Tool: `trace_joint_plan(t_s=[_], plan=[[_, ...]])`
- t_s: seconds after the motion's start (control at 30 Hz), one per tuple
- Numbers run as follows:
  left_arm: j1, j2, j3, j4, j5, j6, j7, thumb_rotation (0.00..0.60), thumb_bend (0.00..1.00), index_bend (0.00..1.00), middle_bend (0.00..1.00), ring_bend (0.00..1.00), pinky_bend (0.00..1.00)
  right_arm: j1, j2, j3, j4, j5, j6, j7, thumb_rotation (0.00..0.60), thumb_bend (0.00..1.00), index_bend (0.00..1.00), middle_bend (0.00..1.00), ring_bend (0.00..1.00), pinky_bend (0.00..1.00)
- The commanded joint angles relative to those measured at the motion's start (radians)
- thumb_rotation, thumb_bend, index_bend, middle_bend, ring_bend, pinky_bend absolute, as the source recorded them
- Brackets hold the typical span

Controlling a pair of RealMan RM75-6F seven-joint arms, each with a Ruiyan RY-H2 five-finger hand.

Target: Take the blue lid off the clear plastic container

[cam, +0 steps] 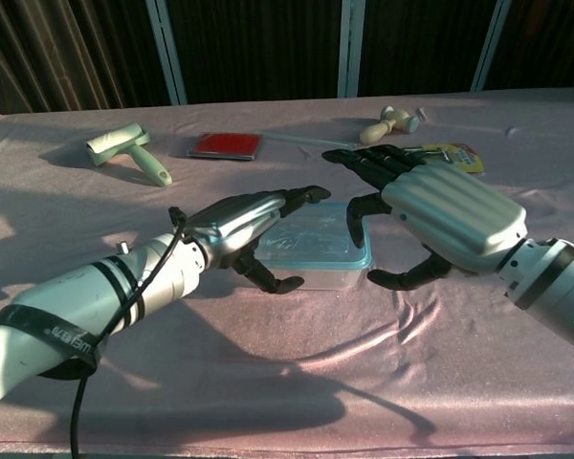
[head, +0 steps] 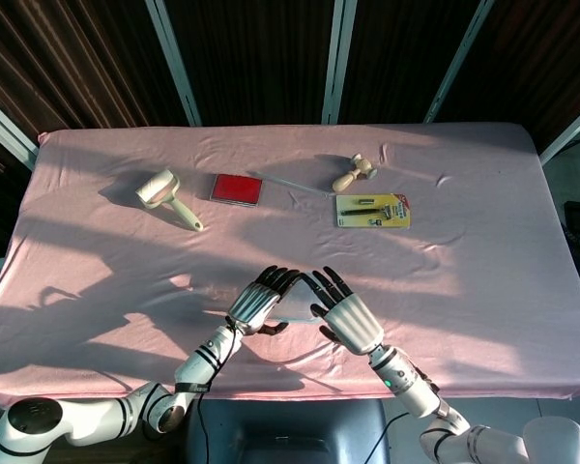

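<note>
The table (head: 483, 261), draped in pink cloth, fills most of both views. Near its lower centre the right hand (cam: 440, 212) hovers over the right side of the clear plastic container (cam: 318, 270), fingers (cam: 364, 164) spread and holding nothing. The left hand (cam: 239, 222) sits at the container's left side, fingers extended over the blue lid (cam: 311, 235), which is still on; whether they touch it is unclear.

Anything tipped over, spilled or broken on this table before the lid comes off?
Nothing stands out. The clear plastic container sits flat with its blue lid on, between the left hand and right hand. No spill or damage shows.
</note>
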Motion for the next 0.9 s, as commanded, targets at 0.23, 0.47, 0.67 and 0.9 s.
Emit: trace_joint_plan(t_s=[0.23, 0.47, 0.67, 0.9], plan=[[-0.001, 0.008, -0.001, -0.009, -0.006, -0.003, 0.010, 0.600, 0.29, 0.00, 0.28, 0.51, 0.42, 0.019, -0.029, -0.012, 0.019, 0.017, 0.000, -0.022, 0.600, 0.35, 0.67, 0.10, 0.00, 0.00], [-0.001, 0.008, 0.002, -0.010, -0.007, -0.006, 0.013, 0.600, 0.29, 0.00, 0.28, 0.51, 0.43, 0.029, -0.026, -0.009, 0.005, 0.043, -0.003, -0.037, 0.600, 0.39, 0.69, 0.10, 0.00, 0.00], [-0.001, 0.007, 0.003, -0.009, -0.008, -0.008, 0.013, 0.600, 0.29, 0.00, 0.28, 0.52, 0.43, 0.031, -0.023, -0.007, 0.000, 0.052, -0.004, -0.039, 0.600, 0.39, 0.69, 0.10, 0.00, 0.00], [-0.003, 0.002, 0.008, 0.003, -0.001, -0.007, 0.013, 0.600, 0.29, 0.00, 0.28, 0.53, 0.44, 0.041, -0.013, -0.003, -0.012, 0.077, -0.014, -0.049, 0.600, 0.39, 0.70, 0.10, 0.00, 0.00]])
